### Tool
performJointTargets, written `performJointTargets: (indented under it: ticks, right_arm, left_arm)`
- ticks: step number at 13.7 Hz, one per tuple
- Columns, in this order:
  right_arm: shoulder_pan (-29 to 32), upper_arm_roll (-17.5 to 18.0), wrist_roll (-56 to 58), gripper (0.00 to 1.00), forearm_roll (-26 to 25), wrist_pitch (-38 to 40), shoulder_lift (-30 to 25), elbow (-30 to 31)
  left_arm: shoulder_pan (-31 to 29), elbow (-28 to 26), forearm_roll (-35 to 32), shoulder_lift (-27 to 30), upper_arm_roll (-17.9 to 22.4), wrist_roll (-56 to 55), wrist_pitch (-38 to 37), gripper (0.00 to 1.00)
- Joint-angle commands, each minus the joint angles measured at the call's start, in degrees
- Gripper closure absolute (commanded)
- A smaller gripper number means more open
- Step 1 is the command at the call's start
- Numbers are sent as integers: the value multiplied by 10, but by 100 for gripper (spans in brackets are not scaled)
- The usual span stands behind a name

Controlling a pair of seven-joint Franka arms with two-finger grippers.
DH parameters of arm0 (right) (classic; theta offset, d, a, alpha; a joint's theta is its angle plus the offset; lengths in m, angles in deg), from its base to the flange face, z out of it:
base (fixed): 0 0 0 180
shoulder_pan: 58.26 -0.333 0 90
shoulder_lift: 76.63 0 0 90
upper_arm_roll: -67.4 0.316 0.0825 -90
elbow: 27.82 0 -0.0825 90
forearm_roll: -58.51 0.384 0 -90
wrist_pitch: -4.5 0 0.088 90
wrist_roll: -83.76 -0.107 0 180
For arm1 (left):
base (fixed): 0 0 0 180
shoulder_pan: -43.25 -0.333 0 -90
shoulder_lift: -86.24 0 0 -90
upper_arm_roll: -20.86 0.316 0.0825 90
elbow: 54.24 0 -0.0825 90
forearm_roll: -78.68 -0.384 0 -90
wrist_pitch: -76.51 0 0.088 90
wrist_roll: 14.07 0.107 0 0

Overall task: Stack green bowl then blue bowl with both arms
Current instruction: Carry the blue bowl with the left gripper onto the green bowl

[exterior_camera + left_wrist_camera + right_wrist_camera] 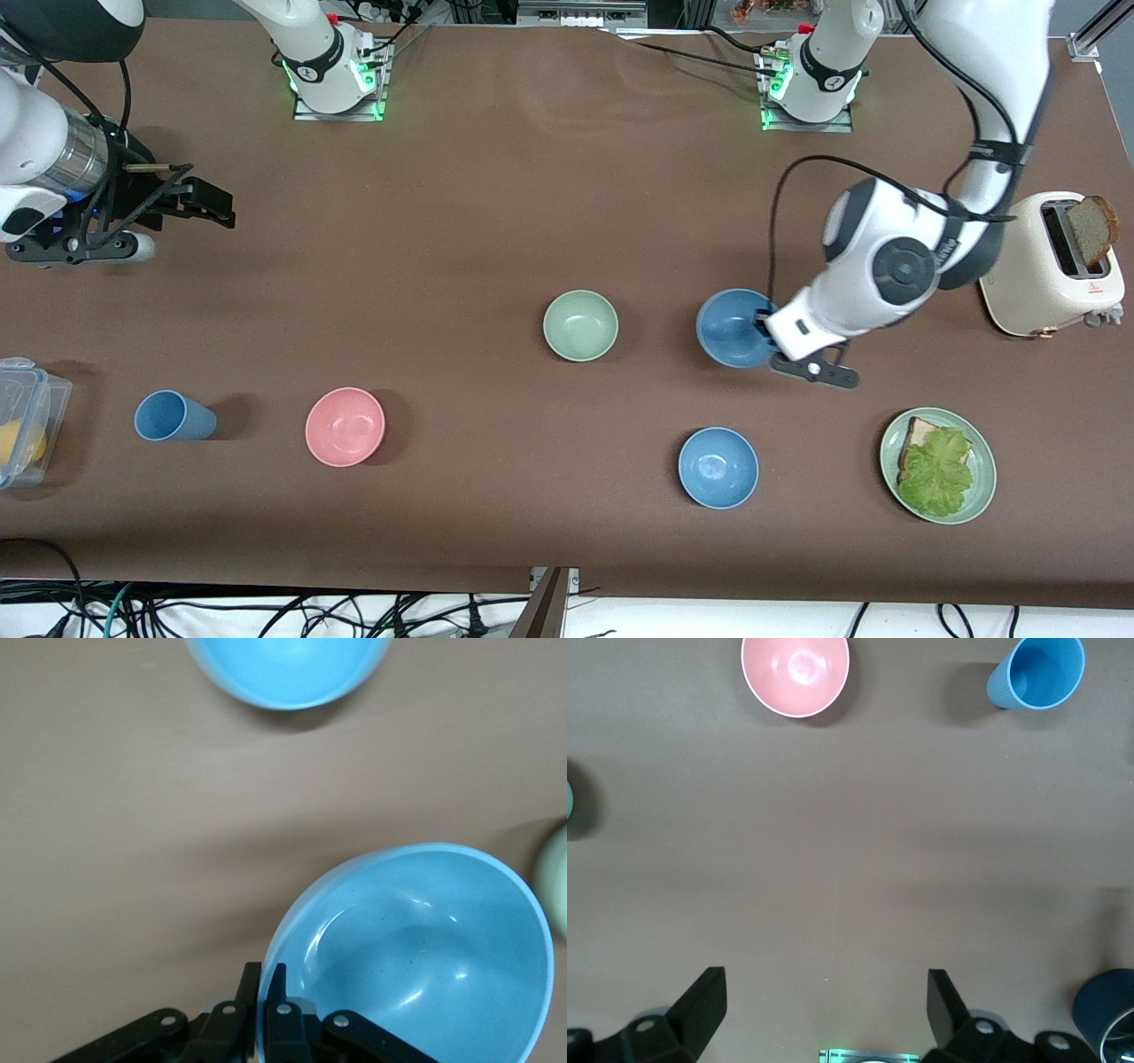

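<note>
Blue bowl [733, 328]: empty, in the air to the right of the green bowl [580, 325], rim pinched by the left gripper [767, 335].
Green bowl: empty.
Right gripper [824, 1001]: fingers spread, waiting above the table's right-arm end.
Green plate [982, 490]: bread, lettuce.

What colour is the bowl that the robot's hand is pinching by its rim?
Greyish mid-blue. The left hand grips the blue bowl; the left wrist view shows it best.

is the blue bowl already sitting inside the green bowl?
No, the blue bowl is in the air to the right of the green bowl, its rim pinched by the left gripper.
</note>
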Motion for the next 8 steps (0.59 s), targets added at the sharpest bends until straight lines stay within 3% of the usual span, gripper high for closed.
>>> performJointTargets:
  ticks: [1, 4, 8]
  right_arm:
    - [-1, 2, 0, 0, -8, -3, -5, 3]
    - [-1, 2, 0, 0, -8, -3, -5, 2]
    - [-1, 2, 0, 0, -8, -3, -5, 3]
  left_arm:
    - [88, 56, 12, -30, 5, -121, -19, 100]
    - [160, 130, 11, -98, 7, -230, -17, 100]
    - [180, 153, 7, -151, 9, -234, 25, 100]
